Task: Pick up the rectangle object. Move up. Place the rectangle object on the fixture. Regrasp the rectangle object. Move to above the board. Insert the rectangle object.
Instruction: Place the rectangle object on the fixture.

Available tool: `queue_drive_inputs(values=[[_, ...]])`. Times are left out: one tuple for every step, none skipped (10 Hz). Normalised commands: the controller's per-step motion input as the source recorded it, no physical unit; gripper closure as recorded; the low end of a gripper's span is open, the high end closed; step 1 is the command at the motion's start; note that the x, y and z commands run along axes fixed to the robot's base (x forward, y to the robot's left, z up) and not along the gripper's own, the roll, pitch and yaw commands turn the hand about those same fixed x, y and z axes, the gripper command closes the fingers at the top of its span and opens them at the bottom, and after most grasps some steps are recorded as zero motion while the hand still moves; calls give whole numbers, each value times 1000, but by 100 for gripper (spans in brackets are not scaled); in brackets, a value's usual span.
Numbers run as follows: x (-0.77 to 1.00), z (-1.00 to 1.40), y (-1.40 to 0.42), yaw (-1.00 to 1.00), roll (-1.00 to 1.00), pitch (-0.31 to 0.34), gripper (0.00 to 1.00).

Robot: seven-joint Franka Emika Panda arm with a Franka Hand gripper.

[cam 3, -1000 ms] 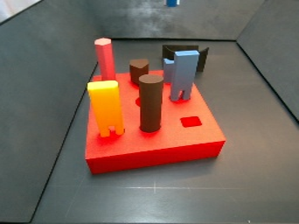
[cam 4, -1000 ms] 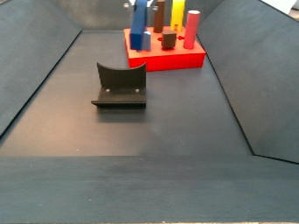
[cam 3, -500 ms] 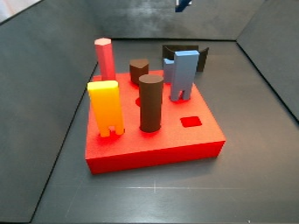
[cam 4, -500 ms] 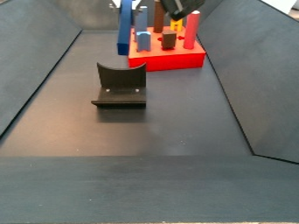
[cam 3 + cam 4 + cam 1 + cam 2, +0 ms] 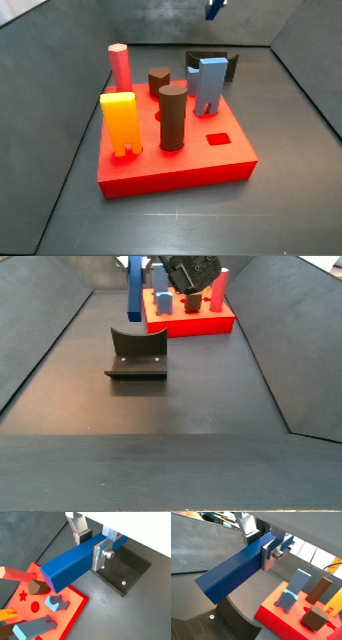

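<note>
Two fingers (image 5: 101, 553) of the gripper (image 5: 91, 539) clamp the rectangle object (image 5: 72, 563)

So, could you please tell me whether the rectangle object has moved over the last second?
Yes. In a side view the rectangle object, held in the gripper, has shifted away from the board and now hangs above the fixture.

You see the gripper (image 5: 158, 270) high at the far end, near the top edge, with the bar (image 5: 135, 292) hanging upright from it; its pale fingers show around the bar's top. The bar's lower end sits just above the fixture (image 5: 138, 354) on the floor. Behind stands the board (image 5: 198, 322) with its pegs, partly hidden.
</note>
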Motion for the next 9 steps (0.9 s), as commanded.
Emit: queue_drive_inputs(values=[[127, -1000, 134, -41, -1000, 266, 100], [137, -1000, 138, -88, -1000, 285, 100], [157, -1000, 132, -164, -764, 263, 100], [163, -1000, 133, -203, -600, 218, 100], [168, -1000, 135, -230, -424, 164, 100], [174, -1000, 134, -233, -316, 130, 100], [188, -1000, 128, -228, -185, 47, 100], [161, -815, 108, -211, -159, 6, 100], [130, -616, 82, -183, -152, -26, 100]])
